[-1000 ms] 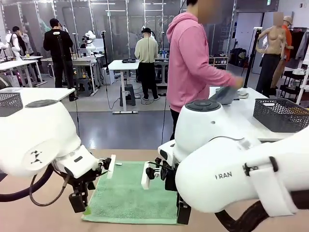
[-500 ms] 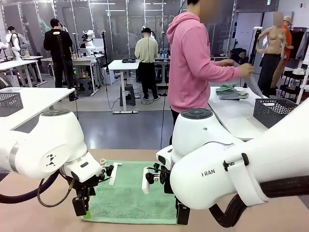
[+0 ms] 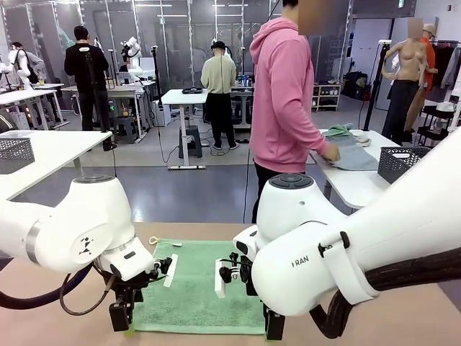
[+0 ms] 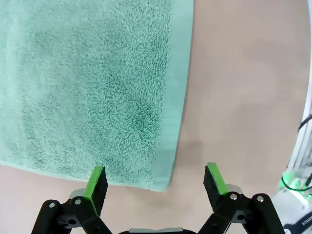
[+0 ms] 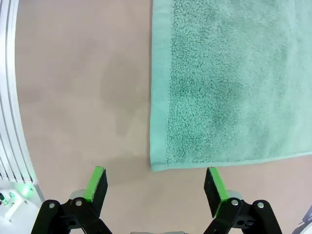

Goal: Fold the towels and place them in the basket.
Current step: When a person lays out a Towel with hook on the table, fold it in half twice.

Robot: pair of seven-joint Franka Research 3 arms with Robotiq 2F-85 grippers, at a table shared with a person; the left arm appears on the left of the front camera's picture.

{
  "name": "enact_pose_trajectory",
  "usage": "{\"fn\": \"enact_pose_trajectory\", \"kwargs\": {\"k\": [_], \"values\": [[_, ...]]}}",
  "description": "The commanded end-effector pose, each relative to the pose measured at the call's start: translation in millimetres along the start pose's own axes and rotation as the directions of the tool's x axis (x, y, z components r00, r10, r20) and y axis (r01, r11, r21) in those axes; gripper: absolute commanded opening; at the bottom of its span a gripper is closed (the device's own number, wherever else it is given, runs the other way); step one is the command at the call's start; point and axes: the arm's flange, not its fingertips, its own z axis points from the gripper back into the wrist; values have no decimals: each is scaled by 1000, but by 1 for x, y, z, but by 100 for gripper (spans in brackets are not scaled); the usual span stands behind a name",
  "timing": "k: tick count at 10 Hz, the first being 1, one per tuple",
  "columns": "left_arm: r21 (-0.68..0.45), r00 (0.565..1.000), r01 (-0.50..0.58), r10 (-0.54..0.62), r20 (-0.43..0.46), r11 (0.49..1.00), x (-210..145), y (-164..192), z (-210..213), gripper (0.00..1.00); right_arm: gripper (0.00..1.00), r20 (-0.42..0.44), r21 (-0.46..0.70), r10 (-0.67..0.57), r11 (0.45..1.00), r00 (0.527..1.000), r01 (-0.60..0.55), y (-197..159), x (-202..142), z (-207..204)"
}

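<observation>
Our left claw [image 4: 156,178] and right claw [image 5: 156,178] hang released over the near corners of the green towel [image 3: 202,288], which lies flat on the counter [image 4: 243,73]. We judge the fold not yet begun; next each claw must drop and pinch its corner.

Towel [image 3: 198,288] flat on table [image 3: 421,328], left gripper [image 4: 156,178] above its near-left corner, right gripper [image 5: 156,178] above near-right corner

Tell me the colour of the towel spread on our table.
Mint green towel, clearest in the left wrist view.
</observation>
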Motion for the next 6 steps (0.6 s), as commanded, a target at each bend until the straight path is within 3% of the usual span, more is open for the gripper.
{"fn": "enact_pose_trajectory", "kwargs": {"k": [1,6], "values": [[-35,1000,12,-12,19,999,3,4,-5,100,100,24,14,37,999,999,-37,-3,1,-8],[-49,1000,6,-5,12,999,-2,-7,-14,100,100,13,36,39,999,999,-39,-5,5,-22]]}}
